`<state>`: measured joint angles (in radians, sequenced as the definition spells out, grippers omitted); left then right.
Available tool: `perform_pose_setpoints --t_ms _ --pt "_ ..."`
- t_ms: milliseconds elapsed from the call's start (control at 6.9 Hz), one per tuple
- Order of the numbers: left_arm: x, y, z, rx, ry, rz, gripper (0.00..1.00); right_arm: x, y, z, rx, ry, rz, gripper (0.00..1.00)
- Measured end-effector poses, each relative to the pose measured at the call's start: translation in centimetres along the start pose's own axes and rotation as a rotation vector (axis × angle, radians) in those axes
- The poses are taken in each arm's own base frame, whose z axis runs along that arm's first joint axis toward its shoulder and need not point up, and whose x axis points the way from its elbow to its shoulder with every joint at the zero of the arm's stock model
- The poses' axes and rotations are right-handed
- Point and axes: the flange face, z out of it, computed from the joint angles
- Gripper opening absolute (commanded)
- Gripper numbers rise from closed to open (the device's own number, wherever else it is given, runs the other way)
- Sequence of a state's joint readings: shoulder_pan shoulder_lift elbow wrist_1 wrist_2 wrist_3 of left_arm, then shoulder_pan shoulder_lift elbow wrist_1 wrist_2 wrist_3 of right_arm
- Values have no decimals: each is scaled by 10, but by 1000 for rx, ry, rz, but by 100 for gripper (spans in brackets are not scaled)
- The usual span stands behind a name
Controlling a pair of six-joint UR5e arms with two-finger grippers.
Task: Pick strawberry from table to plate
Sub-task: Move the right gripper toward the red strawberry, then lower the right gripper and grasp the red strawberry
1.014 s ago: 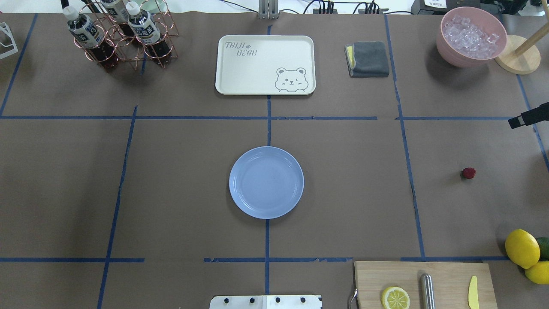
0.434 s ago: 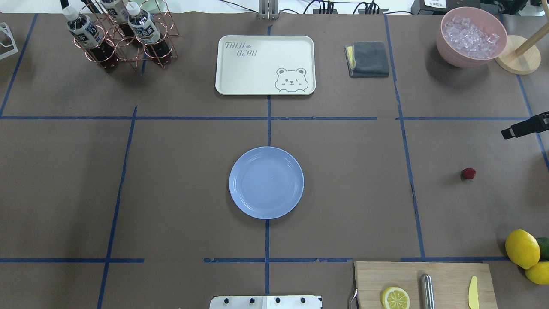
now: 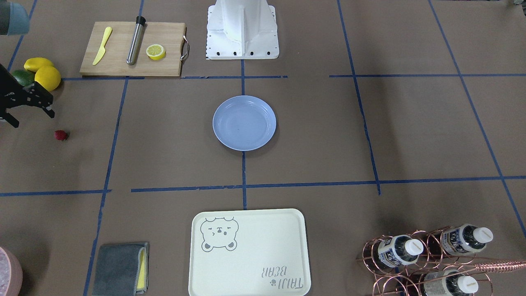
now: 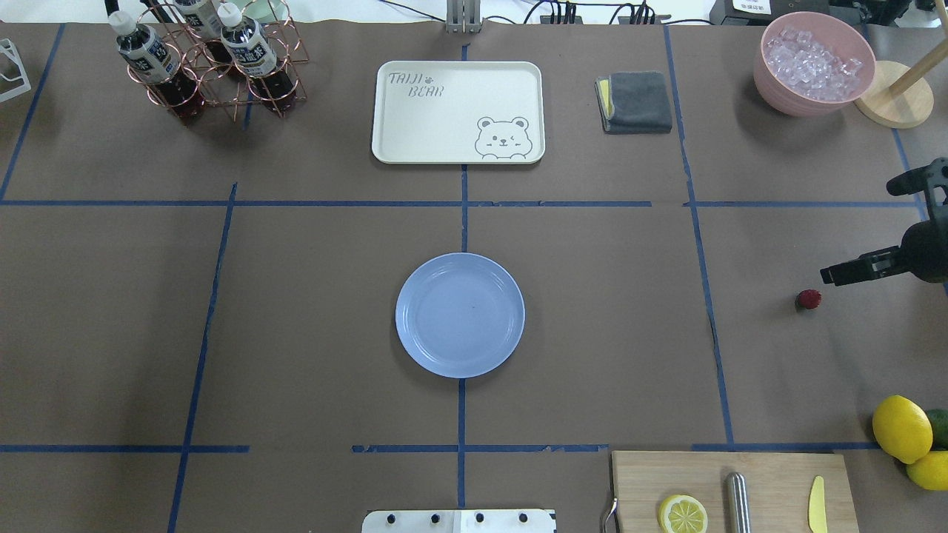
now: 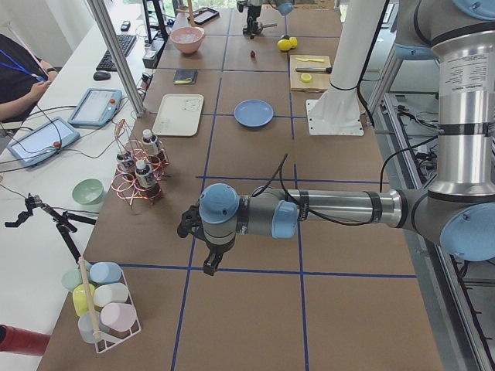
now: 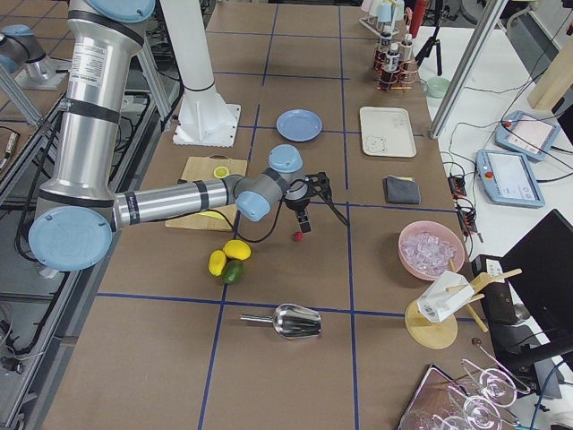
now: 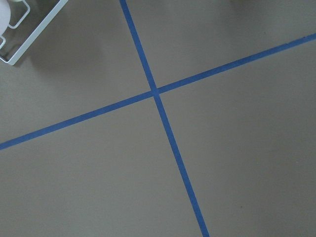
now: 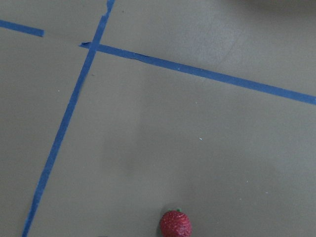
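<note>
The strawberry lies on the brown table far to the right, small and dark red; it also shows in the front view and at the bottom edge of the right wrist view. My right gripper hovers just beyond and right of it, fingers spread open, nothing between them. The light blue plate sits empty at the table's centre, far left of the berry. My left gripper shows only in the exterior left view, over bare table; whether it is open or shut I cannot tell.
Lemons lie near the berry's front right, and a cutting board with a lemon half, a metal rod and a yellow knife near its front left. A pink bowl of ice, grey cloth, cream tray and bottle rack line the far edge.
My right gripper has come in from the table's right edge, moving nearer and leftward toward the strawberry. Strawberry and plate have not moved.
</note>
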<state>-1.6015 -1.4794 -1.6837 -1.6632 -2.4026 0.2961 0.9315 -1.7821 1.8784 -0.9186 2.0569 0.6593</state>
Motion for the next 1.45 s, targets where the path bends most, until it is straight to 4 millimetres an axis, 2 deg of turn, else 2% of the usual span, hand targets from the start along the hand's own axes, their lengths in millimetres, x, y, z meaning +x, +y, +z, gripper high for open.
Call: perform_pose_setpoints --t_ms 145,434,724,1303,1448 --pt "1 -1 -1 3 -1 4 100 -4 9 25 9 29 -10 98" --pt "3 -1 -3 6 -2 7 100 -1 20 56 15 52 -28 95" --pt "3 -1 -3 6 -2 7 100 -1 17 77 18 49 -41 73" --pt "3 -2 -3 9 1 9 100 -2 16 80 14 39 -49 70" --pt "4 -2 -3 10 2 10 100 -2 18 79 11 37 -50 57"
